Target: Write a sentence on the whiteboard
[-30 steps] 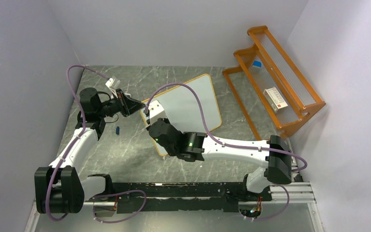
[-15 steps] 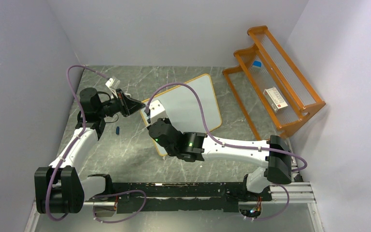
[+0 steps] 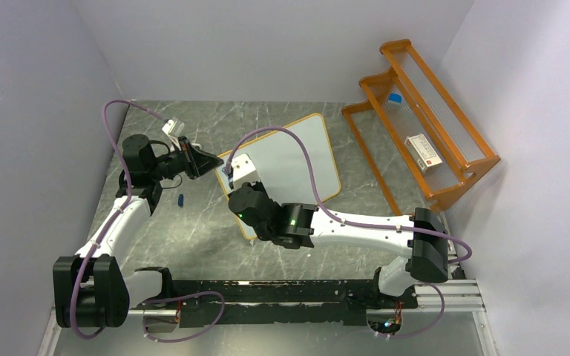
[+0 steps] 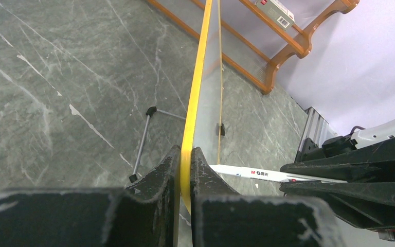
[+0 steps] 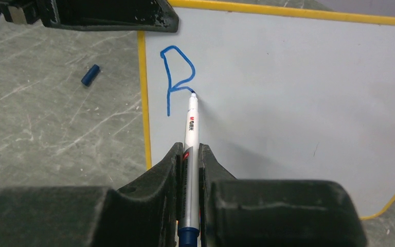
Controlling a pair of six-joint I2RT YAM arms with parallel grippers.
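Writing barely begun: my right claw [image 5: 187,150], pinching a white-barrelled blue marker [image 5: 191,123], shapes one blue letter [image 5: 176,77] on the orange-framed whiteboard [image 5: 298,103], the sentence mostly unwritten.

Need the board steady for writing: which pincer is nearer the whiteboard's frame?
Left. The left pincer is clamped on the frame of the whiteboard; the right pincer hangs off the board face, holding a marker whose tip touches it.

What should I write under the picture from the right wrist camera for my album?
The right gripper holds a marker with its tip on the whiteboard, at the first blue letter.
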